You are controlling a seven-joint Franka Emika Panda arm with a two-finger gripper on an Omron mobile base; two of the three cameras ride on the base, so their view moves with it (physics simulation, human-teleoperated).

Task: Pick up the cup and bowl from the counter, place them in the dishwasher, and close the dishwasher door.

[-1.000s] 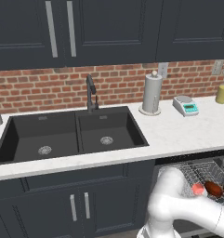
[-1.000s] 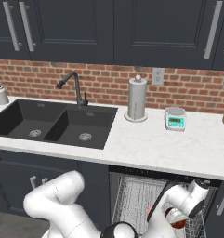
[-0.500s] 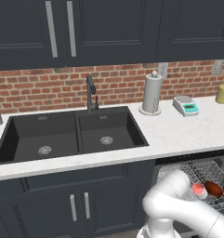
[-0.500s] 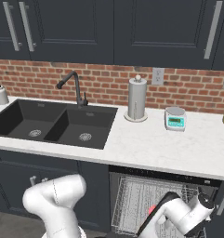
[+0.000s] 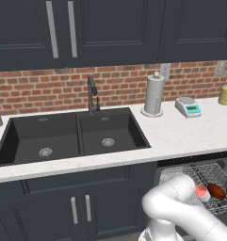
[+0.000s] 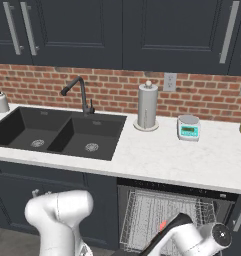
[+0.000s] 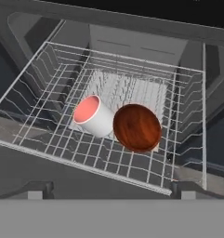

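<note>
— Hovering over the pulled-out rack (image 7: 53,135), my gripper (image 7: 112,190) has its fingers (image 7: 39,189) spread wide, and nothing sits between them.

— So where is the cup?

— The cup (image 7: 92,115) lies tipped over in the rack, its pinkish-red mouth turned up towards my hand. It sits in about the middle of the wire floor.

— And the bowl?

— The bowl (image 7: 137,127) is just to the right of the cup and touches it. It is tilted too, and I can see down into its dark reddish-brown inside.

— Do you see them from the base as well?

— Yes. From the left base camera the cup (image 5: 201,192) and the bowl (image 5: 217,191) sit side by side in the rack, low on the right, past my arm. The dishwasher (image 6: 177,215) stands open under the counter (image 5: 181,136), to the right of the navy cabinets.

— What is up on the counter?

— The black double sink (image 5: 63,136) is on the left, with the faucet (image 5: 91,94) at its far edge. To the right of the sink, near the brick wall, stand a paper towel holder (image 5: 153,94), a small scale (image 5: 188,107) and an olive-yellow cylinder (image 5: 225,95).
</note>
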